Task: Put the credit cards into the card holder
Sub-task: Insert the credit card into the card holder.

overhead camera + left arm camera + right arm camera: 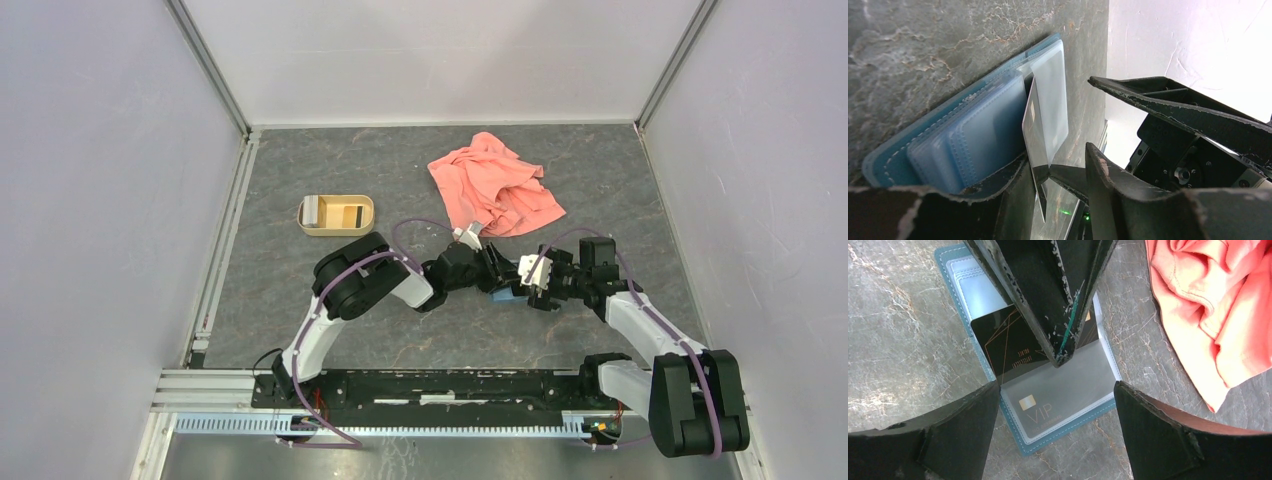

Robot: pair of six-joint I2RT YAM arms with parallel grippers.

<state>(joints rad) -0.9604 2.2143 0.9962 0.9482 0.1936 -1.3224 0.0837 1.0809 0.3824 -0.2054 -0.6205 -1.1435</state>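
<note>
The teal card holder point(960, 280) lies open on the table, mostly hidden under both grippers in the top view point(503, 296). A greyish "VIP" card point(1058, 400) sits in its clear pocket. My left gripper point(1060, 357) is opening around another credit card point(1008, 342), black with gold lines on one face and greyish on the other point(1034, 125). The card leans tilted on edge against one finger, its lower edge against the holder's pockets point(983, 135). My right gripper point(1055, 386) hangs open and empty just above the holder, a finger on each side. More cards lie in the tan tray point(336, 214).
A salmon-pink cloth point(495, 185) lies bunched just behind the grippers and shows at the right in the right wrist view point(1213, 305). The tan tray stands at the left of the table. White walls enclose the table.
</note>
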